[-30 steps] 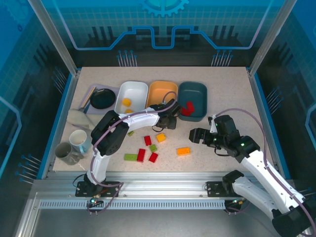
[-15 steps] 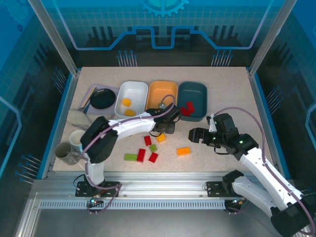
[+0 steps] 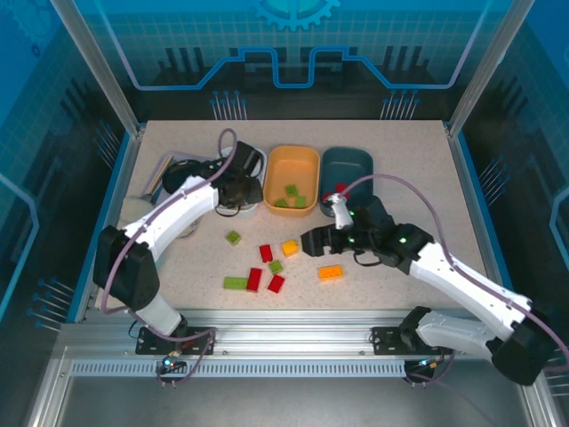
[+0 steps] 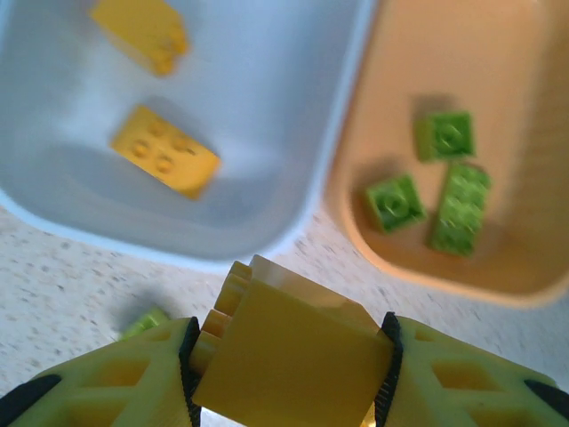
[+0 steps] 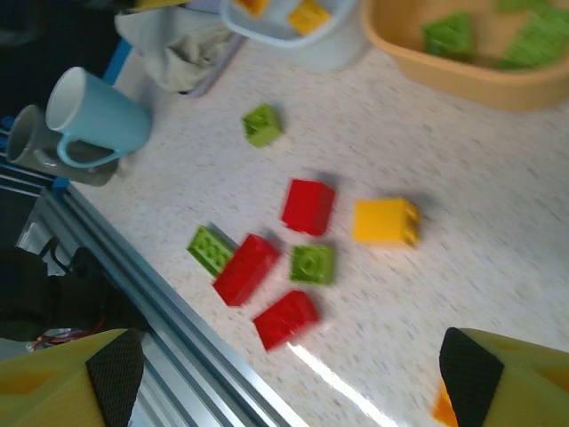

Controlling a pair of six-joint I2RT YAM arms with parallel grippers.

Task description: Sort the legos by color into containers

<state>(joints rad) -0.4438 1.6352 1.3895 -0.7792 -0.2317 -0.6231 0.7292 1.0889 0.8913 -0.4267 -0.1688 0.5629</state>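
My left gripper is shut on a yellow lego just short of the white container, which holds two yellow legos. The orange container beside it holds three green legos. A red lego lies in the teal container. My right gripper hangs open above the loose pile: red legos, green ones, a yellow one and an orange one. A single green lego lies apart to the left.
A light blue mug and a grey mug stand at the table's left front, next to a crumpled cloth. The metal rail of the near edge runs just past the pile.
My left arm has swung from the table's middle back left to the white container with the yellow lego. My right arm has moved left over the loose pile, jaws slightly narrower.
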